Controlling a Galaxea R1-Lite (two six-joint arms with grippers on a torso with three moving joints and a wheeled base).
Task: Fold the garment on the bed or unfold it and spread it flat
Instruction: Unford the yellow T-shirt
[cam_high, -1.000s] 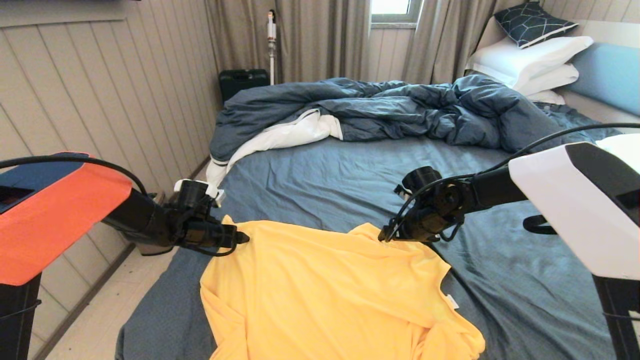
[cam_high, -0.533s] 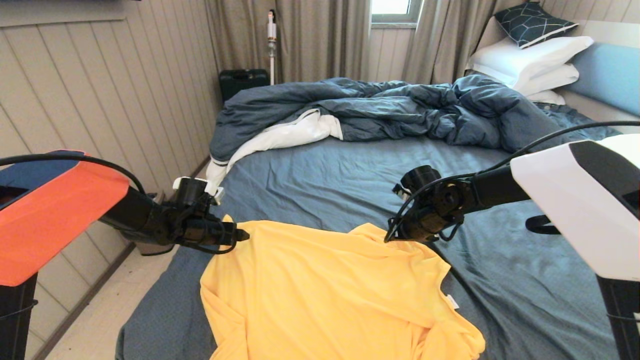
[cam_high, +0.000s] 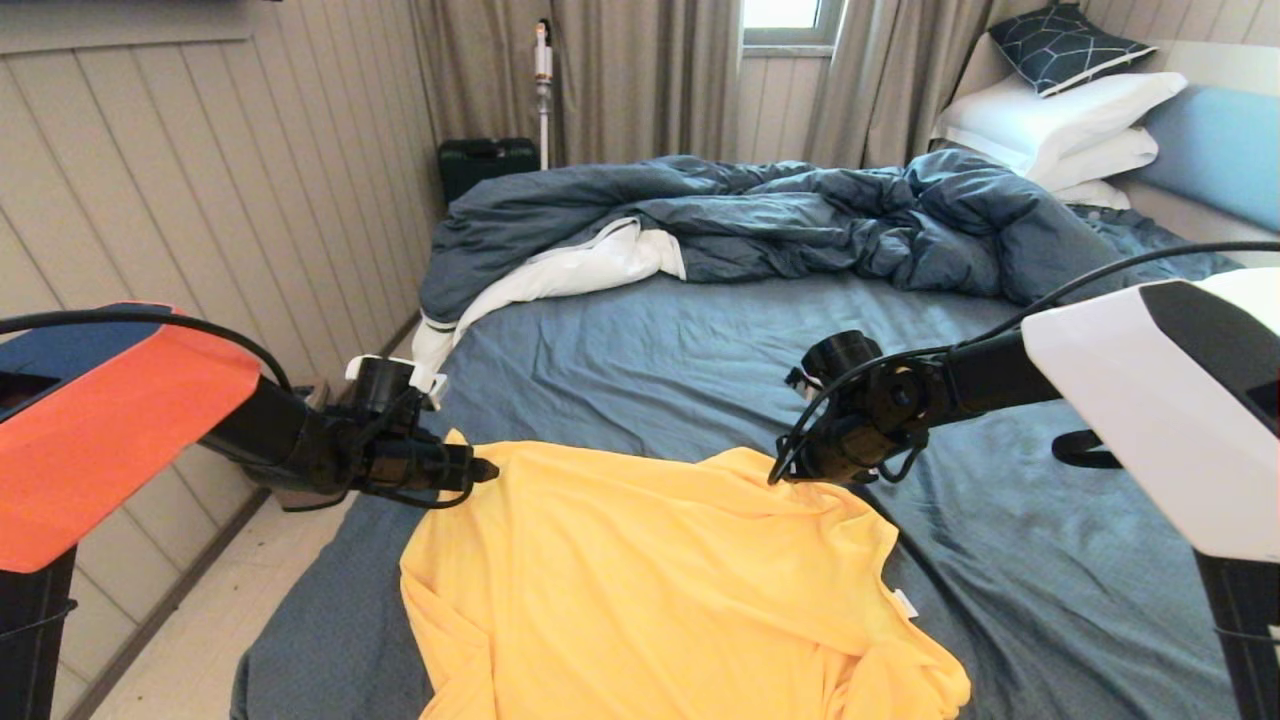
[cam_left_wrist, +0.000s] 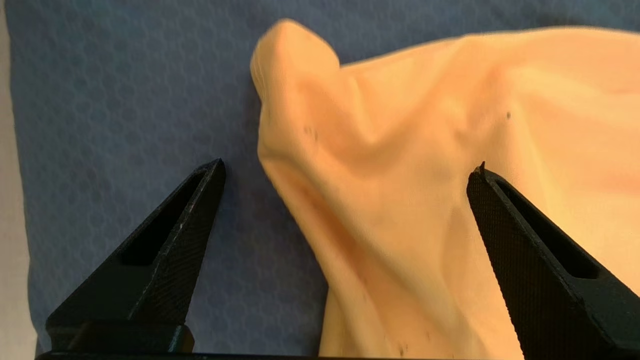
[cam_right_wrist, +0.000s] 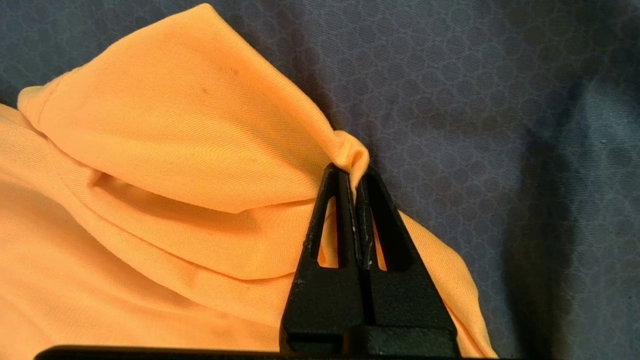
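Between right gripper's (cam_right_wrist: 352, 172) jaws, garment (cam_right_wrist: 165, 165) fold.

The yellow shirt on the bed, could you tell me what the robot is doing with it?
The plain yellow T-shirt lies on the dark blue-grey bed sheet. The right gripper has its jaws shut on a pinch of fabric at one far corner. The left gripper hangs at the other far corner, jaws wide open, gripping nothing yet.
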